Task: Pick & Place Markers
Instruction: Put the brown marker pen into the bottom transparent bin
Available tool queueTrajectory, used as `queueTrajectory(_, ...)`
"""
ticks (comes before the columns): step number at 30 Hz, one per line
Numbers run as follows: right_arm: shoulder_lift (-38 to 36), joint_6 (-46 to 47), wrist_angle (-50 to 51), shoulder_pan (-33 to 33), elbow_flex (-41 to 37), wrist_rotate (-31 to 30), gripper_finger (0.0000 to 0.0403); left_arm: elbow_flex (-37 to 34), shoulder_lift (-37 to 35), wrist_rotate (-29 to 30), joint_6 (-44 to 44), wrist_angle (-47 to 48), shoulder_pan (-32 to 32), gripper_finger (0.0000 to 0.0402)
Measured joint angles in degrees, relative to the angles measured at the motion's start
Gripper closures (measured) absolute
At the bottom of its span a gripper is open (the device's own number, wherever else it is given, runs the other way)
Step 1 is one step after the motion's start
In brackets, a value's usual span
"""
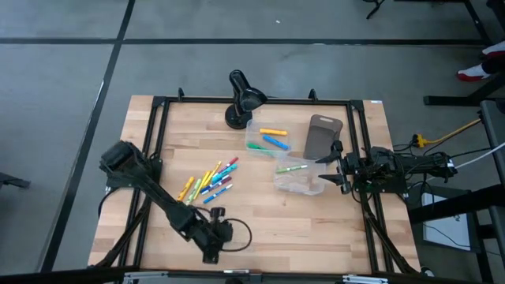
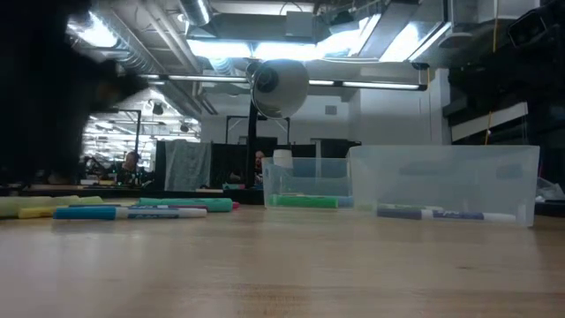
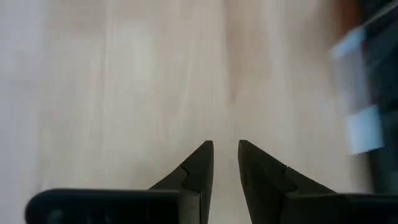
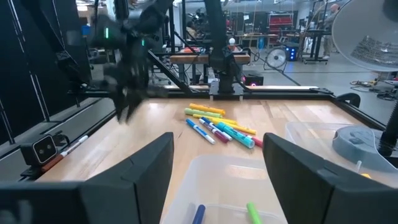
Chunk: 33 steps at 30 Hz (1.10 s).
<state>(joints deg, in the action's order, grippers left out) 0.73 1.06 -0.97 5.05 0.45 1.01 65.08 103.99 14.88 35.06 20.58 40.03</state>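
Left hand (image 3: pixel 225 163) empty; markers (image 1: pixel 209 182) overhead.

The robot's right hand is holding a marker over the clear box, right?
Not quite. The right hand is over the clear box, but it is open and empty, as the right wrist view shows. The markers lie on the table and in the boxes.

Left hand (image 4: pixel 127 93) shows blurred; nearest bin (image 4: pixel 249 180) cut off at the edge.

Overhead looking down, low view level across table (image 2: pixel 282 265), both sharing markers (image 1: pixel 209 181)
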Motion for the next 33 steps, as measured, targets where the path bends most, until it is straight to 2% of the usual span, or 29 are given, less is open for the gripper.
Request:
queueTrajectory(3, 0.0, 0.0, 0.0, 0.01, 0.0, 0.05, 0.0159, 0.21, -3.64, -4.29, -2.26, -5.91, 0.39, 0.0329)
queueTrajectory(7, 0.0, -0.02, 0.01, 0.0, 0.0, 0.07, 0.0159, 0.29, -4.7, -8.82, -3.25, -13.72, 1.74, 0.0329)
queueTrajectory(12, 0.0, -0.02, 0.0, 0.01, 0.0, 0.06, 0.0159, 0.13, 0.67, -11.29, -1.46, -14.7, 3.83, 0.0329)
queueTrajectory(20, 0.0, -0.02, 0.02, 0.01, 0.0, 0.07, 0.0159, 1.11, 11.19, -17.85, 0.8, -30.37, 4.24, 0.0329)
queueTrajectory(27, 0.0, -0.04, 0.04, 0.0, 0.0, 0.09, 0.0159, 7.17, 17.6, -21.44, -2.0, -30.44, 4.29, 0.0329)
queueTrajectory(33, 0.0, -0.04, 0.01, 0.01, 0.0, 0.07, 0.0159, 10.07, 20.04, -23.32, -2.22, -25.05, 3.54, 0.0329)
